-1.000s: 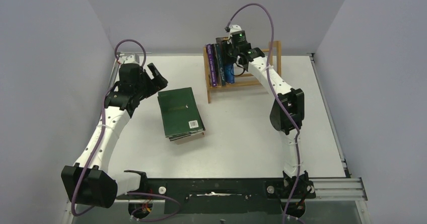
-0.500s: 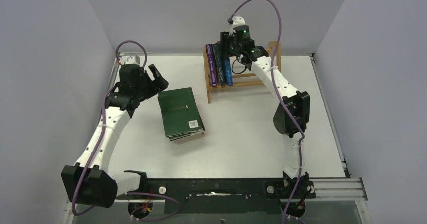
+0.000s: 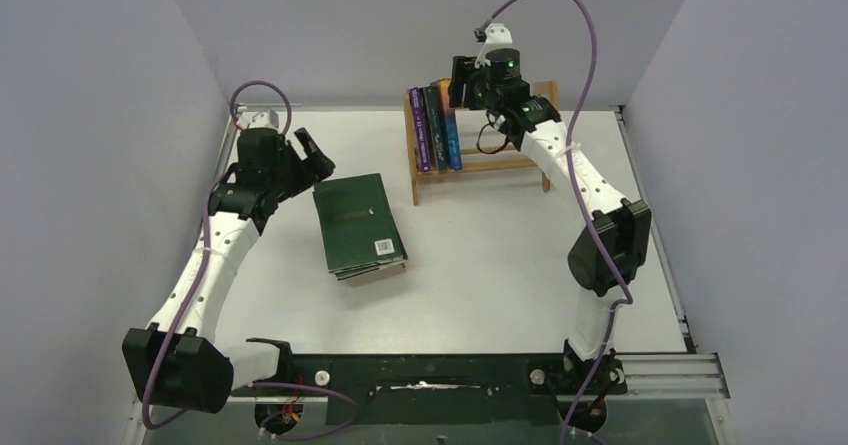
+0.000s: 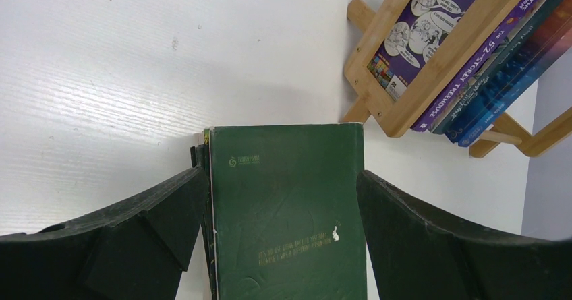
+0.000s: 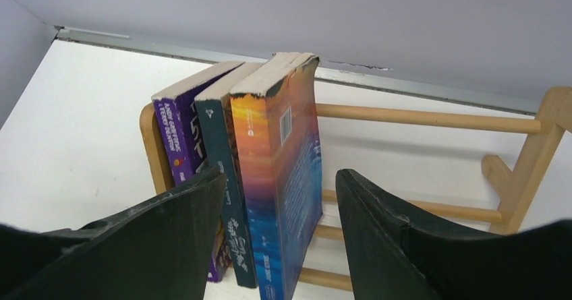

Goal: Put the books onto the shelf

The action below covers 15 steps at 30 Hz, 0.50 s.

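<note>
The right gripper point(image 5: 280, 175) stands about half open clear of the orange book point(image 5: 283, 152) and, as far as I can see, holds nothing. That book is upright in the shelf point(image 5: 432, 118), so its placing seems finished. The left gripper point(image 4: 282, 175) is wide open and empty, near the stack point(image 3: 358, 227) on the table point(image 4: 101, 77), aimed at the green book point(image 4: 290, 205) on top. Next, I think, it must reach that book, close and lift. Count: three books in the shelf; one stack, its number unclear.

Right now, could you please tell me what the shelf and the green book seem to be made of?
Shelf: pale unpainted wood, going by its grain and dowel rails. Green book: paper, with a seemingly glossy card cover that shows sheen and scuffs.
</note>
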Tool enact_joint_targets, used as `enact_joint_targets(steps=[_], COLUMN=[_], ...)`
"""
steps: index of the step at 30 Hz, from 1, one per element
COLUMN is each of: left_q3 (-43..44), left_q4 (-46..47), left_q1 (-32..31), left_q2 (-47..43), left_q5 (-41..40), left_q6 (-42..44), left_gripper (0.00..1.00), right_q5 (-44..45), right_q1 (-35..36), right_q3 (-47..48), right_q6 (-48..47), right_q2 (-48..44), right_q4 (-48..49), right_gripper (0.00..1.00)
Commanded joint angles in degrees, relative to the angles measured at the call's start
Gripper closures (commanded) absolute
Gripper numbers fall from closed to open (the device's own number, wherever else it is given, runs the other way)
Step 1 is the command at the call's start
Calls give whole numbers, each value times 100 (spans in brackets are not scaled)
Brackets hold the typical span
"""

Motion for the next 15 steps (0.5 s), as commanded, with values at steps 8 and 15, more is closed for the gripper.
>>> enact_joint_targets(steps=[8,15], left_q3=[-117,-370], left_q4=[41,24], left_q1=[65,56], left_q2=[24,21], left_q5=[356,383], left_q6=[-162,-240], left_gripper=[18,19], right_q5=[-1307,-1676], right_q1=[541,1034], right_q3=[-1850,-3281], right_q6=[393,1084], right_q2=[-1868,-2651], right_q4=[270,630], right_gripper=[38,38])
